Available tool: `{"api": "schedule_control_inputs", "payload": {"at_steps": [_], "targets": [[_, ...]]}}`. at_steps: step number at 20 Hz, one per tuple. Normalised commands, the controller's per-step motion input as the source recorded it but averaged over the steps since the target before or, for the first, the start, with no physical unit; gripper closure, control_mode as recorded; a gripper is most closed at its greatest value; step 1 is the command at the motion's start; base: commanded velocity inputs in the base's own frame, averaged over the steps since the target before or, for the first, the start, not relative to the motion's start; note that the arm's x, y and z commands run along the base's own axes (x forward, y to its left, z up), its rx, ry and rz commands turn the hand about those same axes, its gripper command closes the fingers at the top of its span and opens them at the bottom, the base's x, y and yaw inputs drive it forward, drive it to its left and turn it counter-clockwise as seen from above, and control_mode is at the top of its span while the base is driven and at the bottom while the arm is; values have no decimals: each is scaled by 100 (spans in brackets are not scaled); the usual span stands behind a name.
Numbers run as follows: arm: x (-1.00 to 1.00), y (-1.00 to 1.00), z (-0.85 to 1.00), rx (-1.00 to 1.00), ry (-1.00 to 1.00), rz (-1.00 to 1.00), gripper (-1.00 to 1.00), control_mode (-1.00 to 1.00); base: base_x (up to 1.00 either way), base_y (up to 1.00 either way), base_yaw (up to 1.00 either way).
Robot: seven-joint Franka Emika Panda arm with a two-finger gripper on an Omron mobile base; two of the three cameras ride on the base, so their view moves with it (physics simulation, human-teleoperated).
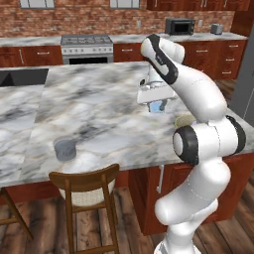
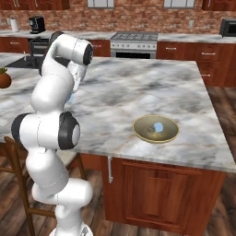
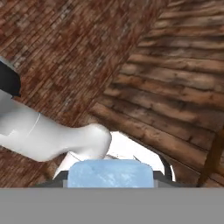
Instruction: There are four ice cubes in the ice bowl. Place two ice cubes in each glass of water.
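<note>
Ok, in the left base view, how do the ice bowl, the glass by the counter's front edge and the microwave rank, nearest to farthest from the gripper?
The gripper is shut on an ice cube above the island.
1. Ice bowl: just to its right, partly behind the arm.
2. Glass: far left, at the front edge.
3. Microwave: on the back counter.

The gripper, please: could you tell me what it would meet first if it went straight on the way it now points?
Past the ice cube it holds, the gripper seems to have a free way until the wooden floor, close to the foot of the brick wall; depth is hard to judge here.
</note>
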Motion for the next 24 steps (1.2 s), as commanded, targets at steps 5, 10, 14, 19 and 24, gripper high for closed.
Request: {"api": "schedule_control_inputs", "payload": {"at_steps": [5, 10, 14, 19, 24], "targets": [[-86, 74, 0, 0, 8, 43, 100, -100, 0, 0, 0], [-53, 42, 0, 1, 8, 43, 100, -100, 0, 0, 0], [10, 8, -5, 8, 5, 35, 100, -100, 0, 0, 0], [29, 0, -38, 13, -42, 22, 100, -100, 0, 0, 0], [10, 2, -64, 18, -86, 15, 100, -100, 0, 0, 0]]}}
